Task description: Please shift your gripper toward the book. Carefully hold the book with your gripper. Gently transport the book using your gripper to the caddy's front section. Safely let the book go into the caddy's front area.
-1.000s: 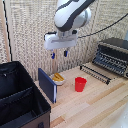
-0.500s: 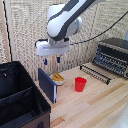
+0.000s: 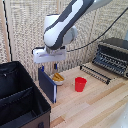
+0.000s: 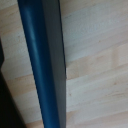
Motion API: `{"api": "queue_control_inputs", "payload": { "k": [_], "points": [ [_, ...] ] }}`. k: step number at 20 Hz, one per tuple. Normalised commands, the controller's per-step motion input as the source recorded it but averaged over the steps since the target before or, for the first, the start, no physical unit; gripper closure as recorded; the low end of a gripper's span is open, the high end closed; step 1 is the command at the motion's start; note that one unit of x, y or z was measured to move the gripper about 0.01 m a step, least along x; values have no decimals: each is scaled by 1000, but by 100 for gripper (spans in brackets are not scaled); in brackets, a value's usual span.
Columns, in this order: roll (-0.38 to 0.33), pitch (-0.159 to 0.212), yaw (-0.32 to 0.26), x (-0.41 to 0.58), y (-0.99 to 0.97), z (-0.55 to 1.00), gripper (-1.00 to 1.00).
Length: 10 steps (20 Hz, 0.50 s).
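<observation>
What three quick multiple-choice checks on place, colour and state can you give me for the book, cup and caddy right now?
1. Where is the book?
A. Inside the caddy
B. Upright on the table between the caddy and the cup
C. On top of the toaster oven

2. What colour is the cup?
A. Red
B. Green
C. White

3. How does the gripper stand to the book?
A. Far off, over the toaster oven
B. Inside the caddy
C. Right above the book's top edge

Answers: 1 B, the book stands on edge on the wood beside the caddy. 2 A, the cup is plainly red. 3 C, the fingers hang just over the book; they are open and do not grip it.
</observation>
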Motion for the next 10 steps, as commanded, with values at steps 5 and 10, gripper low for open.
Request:
{"api": "queue_control_inputs", "payload": {
  "k": [5, 10],
  "points": [
    [-51, 66, 74, 354, 162, -236, -100],
    [-45, 64, 131, 371, 15, -92, -100]
  ]
}}
